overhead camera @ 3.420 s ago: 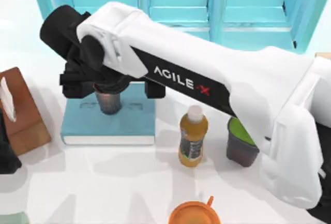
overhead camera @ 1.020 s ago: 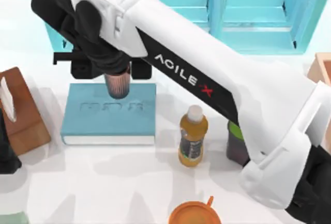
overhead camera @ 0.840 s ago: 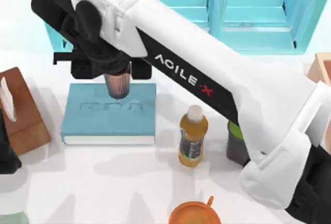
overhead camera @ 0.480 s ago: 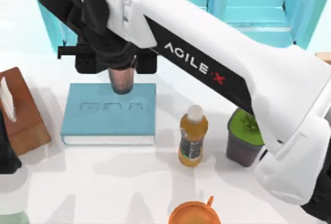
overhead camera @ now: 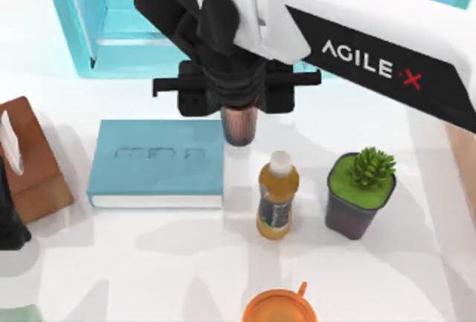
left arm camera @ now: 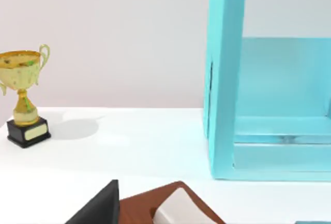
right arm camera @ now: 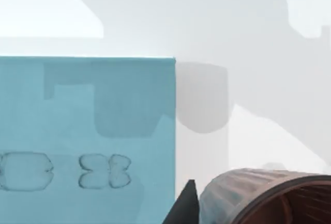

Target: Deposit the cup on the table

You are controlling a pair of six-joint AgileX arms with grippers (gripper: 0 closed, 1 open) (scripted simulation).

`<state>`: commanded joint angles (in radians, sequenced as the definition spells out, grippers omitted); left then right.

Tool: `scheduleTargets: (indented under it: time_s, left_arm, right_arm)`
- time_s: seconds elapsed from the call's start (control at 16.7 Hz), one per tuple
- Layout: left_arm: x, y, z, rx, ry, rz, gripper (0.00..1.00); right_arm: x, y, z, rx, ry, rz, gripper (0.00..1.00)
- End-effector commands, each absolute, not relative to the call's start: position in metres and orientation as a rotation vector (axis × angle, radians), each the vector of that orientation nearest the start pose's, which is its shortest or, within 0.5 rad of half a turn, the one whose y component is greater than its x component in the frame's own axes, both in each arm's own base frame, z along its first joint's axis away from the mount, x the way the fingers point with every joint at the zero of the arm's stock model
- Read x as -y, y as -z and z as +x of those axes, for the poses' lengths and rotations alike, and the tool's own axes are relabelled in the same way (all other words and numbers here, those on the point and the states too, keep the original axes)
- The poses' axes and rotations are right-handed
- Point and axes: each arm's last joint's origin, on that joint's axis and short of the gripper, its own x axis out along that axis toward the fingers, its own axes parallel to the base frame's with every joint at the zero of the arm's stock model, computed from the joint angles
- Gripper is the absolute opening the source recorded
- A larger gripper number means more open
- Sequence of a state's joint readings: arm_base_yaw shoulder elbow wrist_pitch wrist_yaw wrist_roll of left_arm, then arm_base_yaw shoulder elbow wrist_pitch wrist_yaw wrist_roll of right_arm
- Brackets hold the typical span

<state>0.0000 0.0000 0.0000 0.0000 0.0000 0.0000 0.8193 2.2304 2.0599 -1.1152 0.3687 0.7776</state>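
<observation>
Turquoise cabinet (overhead camera: 111, 32) at back, plain pale wall (left arm camera: 103, 38), seemingly soft light

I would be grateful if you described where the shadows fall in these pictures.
Top view: soft grey shadows lie on the table in front of the book and bottle. Right wrist view: a broad arm shadow crosses the tabletop, and the cup's shadow overlaps the book's edge. Left wrist view: the trophy casts a faint one.

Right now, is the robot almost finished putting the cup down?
Not quite. Done: the cup is off the teal book. In hand: the right gripper holds it in the air, over the book's right edge and the white table, behind the juice bottle. Left: lower it onto bare table, then let go. The left arm waits at the table's left side.
</observation>
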Motion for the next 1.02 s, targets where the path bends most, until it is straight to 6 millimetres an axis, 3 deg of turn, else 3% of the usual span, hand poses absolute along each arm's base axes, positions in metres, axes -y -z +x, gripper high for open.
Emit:
scheduleTargets:
  time_s: [0.36,0.72,1.02]
  left_arm:
    - [0.001,-0.16,0.106,0.0,0.0,0.0,1.0]
    - [0.001,-0.16,0.106,0.0,0.0,0.0,1.0]
    - [0.001,-0.16,0.106,0.0,0.0,0.0,1.0]
  right_arm:
    - [-0.297,-0.239,0.306,-1.08,0.02,-0.023,0.0]
    - [-0.297,-0.237,0.303,-1.082,0.016,-0.028,0.0]
    - [-0.295,-0.206,0.315,-1.081,0.018,-0.027,0.0]
